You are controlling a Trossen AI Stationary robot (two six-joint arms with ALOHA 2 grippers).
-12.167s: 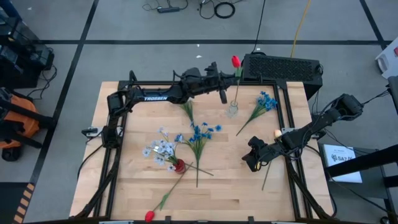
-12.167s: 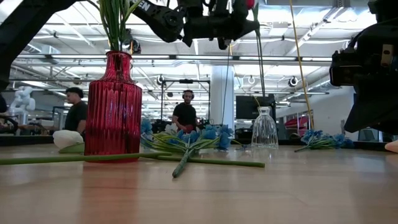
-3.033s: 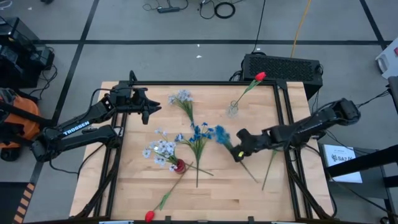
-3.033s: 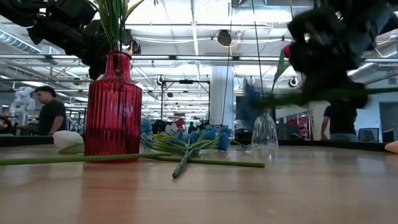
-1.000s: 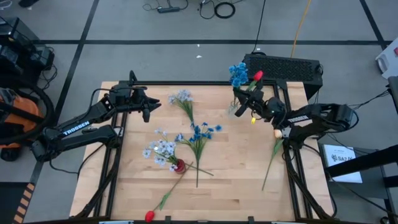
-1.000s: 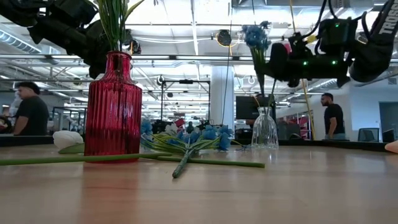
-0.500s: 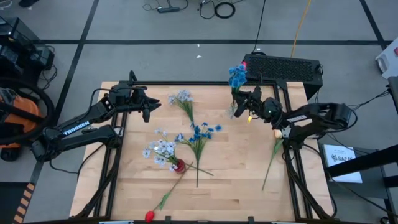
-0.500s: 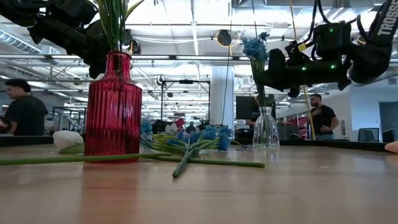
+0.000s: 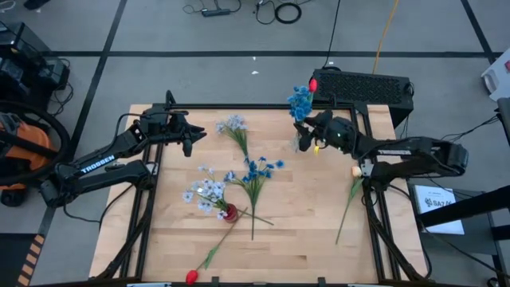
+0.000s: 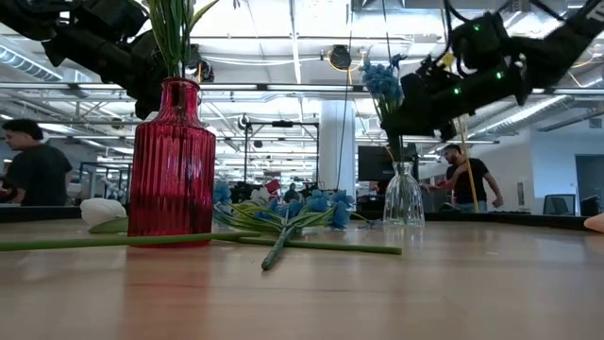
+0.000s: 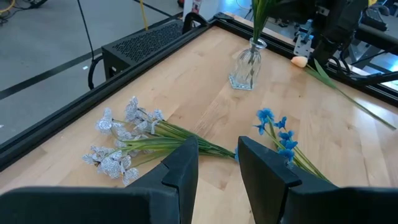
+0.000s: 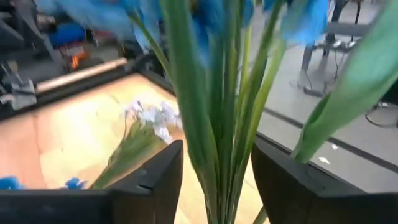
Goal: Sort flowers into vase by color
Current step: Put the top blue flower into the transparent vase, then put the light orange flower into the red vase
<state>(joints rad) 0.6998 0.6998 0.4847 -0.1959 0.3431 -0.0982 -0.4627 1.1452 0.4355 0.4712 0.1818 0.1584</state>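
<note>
A clear glass vase at the far right holds a bright blue flower and a red tulip. My right gripper is open just above the vase's mouth, its fingers on either side of the green stems. My left gripper hovers open and empty at the far left. A red vase stands in the near middle with green stems in it. A pale cluster, a blue cluster, a red tulip and a white-yellow bloom lie on the table. My right gripper has the blue flower's stems between its open fingers, coming level from the table's right. Whether a finger touches them, I cannot tell. The stems stand upright in the clear vase.
A black box sits just beyond the table's far right edge. A black frame runs along the table's sides. Pale flowers spread beside the red vase. People move in the room behind the table.
My right gripper has gone toward the table's far side, over the clear vase. The blue flower has been lifted off the table, its stems going down into the clear vase beside the red tulip.
</note>
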